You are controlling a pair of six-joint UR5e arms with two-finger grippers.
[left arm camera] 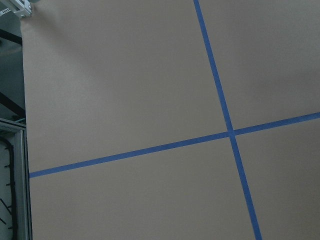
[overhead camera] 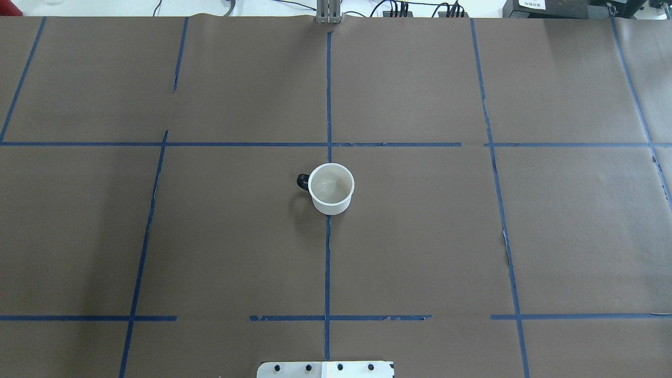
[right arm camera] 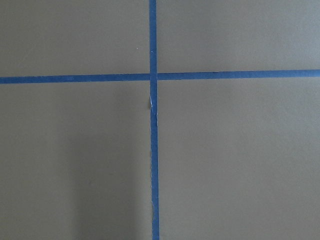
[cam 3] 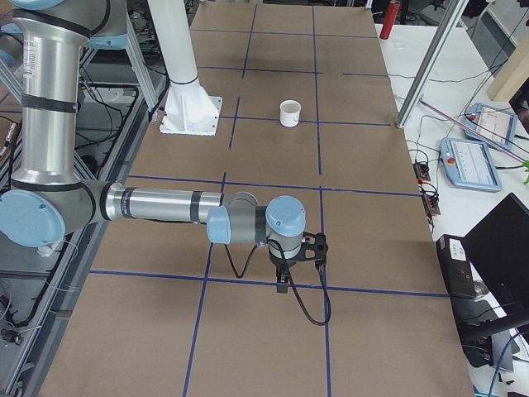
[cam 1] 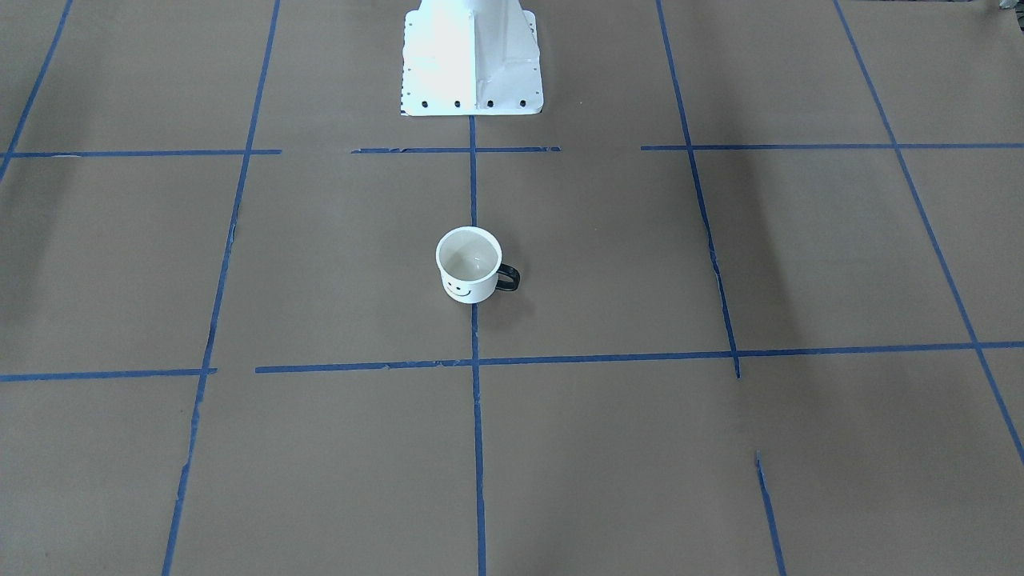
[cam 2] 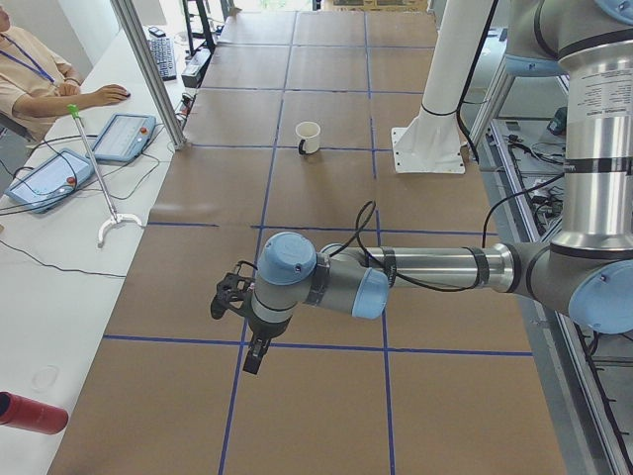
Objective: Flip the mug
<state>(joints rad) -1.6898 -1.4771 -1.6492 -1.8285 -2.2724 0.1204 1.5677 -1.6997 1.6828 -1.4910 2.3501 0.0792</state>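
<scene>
Nearest my side cameras are the two arms, each stretched low over the table (cam 1: pixel 320 256) at its own end. The left gripper (cam 2: pixel 255 358) and the right gripper (cam 3: pixel 283 284) both point down at the paper, well apart from the mug. They show only in these side views, so I cannot tell whether either pincer is apart or together. Both wrist cameras give me matte brown paper and a crossing of blue tape (right arm camera: pixel 153 150), and the left one also shows some metal frame.

Further in, the mug (cam 1: pixel 470 266) stands upright at the middle of the table, mouth up, so its long axis is vertical. It sits right on the central tape line (overhead camera: pixel 327 262), between the two cross lines. It is a short white cylinder with a thin rolled rim, smooth and slightly glossy, and I can see down into its pale interior. Its thin dark loop handle (overhead camera: pixel 302 181) sticks out toward the robot's left. The black smiley face (cam 1: pixel 458 290) looks away from the robot, toward the operators' side.

Beyond the mug, from the front camera, is the robot's white metal base plate (cam 1: pixel 472 56), flat with a row of dark bolts along its edge. The paper cover is dull and faintly creased, and the tape is torn in places.
</scene>
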